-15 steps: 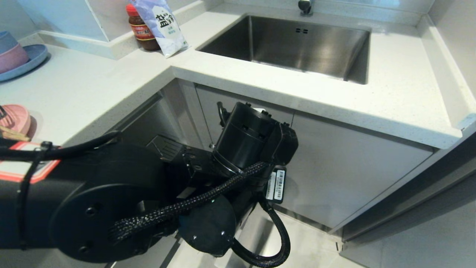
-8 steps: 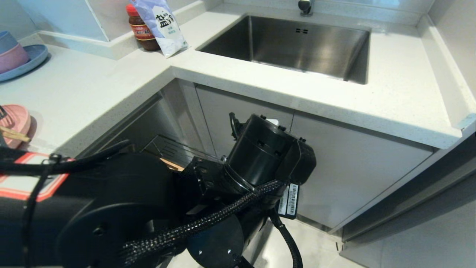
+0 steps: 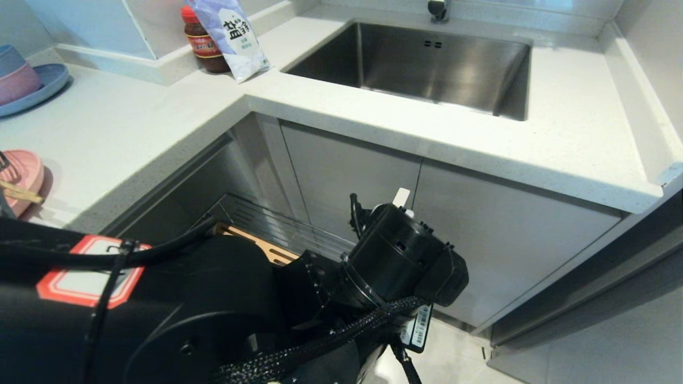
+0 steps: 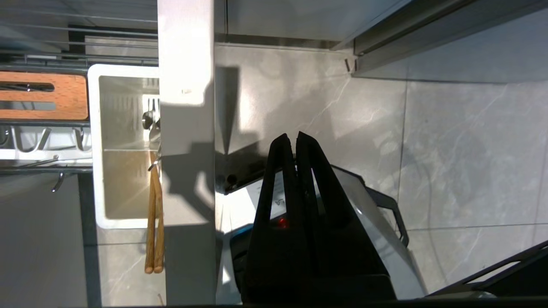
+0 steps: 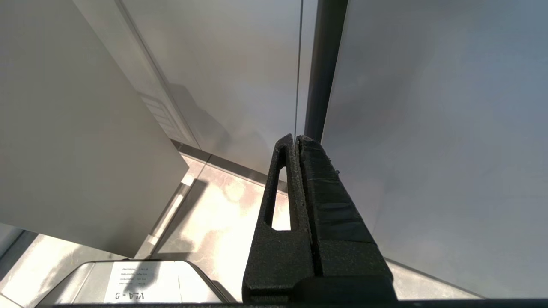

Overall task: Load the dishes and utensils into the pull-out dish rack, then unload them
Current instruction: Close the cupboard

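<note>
Left hand (image 4: 295,137) shut and empty, low in front of the pulled-out rack (image 3: 277,229). Chopsticks (image 4: 154,214) stood in the rack's white cutlery holder (image 4: 96,145), off to one side beyond the front panel (image 4: 186,51), long axis along it. Pink plate (image 3: 21,178) up on the table (image 3: 133,122). Right hand (image 5: 297,139) shut, parked by the cabinets.

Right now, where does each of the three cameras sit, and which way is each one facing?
Head view: high on the robot, looking down at the countertop, the sink and the pull-out dish rack; the left arm fills the lower left.
Left wrist view: behind the shut left gripper, facing the floor beside the rack, with chopsticks in its cutlery holder.
Right wrist view: behind the shut right gripper, facing cabinet panels and floor.
Shared: head and left wrist views both show the rack's wooden strip.
</note>
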You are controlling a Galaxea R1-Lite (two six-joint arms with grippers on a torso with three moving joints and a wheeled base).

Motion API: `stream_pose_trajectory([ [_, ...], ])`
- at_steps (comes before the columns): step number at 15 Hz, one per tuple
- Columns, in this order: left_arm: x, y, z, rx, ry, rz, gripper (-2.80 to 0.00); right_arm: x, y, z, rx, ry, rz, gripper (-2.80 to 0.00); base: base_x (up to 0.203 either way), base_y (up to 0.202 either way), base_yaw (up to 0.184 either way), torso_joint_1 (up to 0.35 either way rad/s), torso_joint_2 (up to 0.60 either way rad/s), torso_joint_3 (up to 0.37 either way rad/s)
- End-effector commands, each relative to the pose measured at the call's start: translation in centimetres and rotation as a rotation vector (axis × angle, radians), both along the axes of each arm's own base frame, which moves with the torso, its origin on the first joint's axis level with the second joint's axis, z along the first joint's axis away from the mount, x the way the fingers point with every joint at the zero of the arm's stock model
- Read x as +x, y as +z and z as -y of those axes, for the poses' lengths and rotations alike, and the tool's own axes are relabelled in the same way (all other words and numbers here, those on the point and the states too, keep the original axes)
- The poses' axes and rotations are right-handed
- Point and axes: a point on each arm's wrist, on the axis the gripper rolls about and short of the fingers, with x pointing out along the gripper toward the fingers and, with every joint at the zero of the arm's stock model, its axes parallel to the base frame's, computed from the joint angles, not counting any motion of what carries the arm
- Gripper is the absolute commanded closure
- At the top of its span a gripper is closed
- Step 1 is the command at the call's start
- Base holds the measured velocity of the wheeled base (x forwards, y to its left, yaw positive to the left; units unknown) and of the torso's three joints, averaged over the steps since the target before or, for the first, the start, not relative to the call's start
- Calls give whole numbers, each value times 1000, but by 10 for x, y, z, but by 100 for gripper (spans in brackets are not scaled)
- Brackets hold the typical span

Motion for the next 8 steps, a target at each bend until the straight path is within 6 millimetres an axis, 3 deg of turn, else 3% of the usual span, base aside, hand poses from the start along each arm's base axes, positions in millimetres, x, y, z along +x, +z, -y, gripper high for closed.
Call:
stream_pose_trajectory([
  [1, 3, -3, -1, 11, 15, -1, 0, 0, 0, 0, 0, -1, 1, 0, 0, 0, 0, 0, 0, 0],
  [8, 11, -10, -7, 90, 70, 8, 0, 0, 0, 0, 0, -1, 1, 0, 0, 0, 0, 0, 0, 0],
])
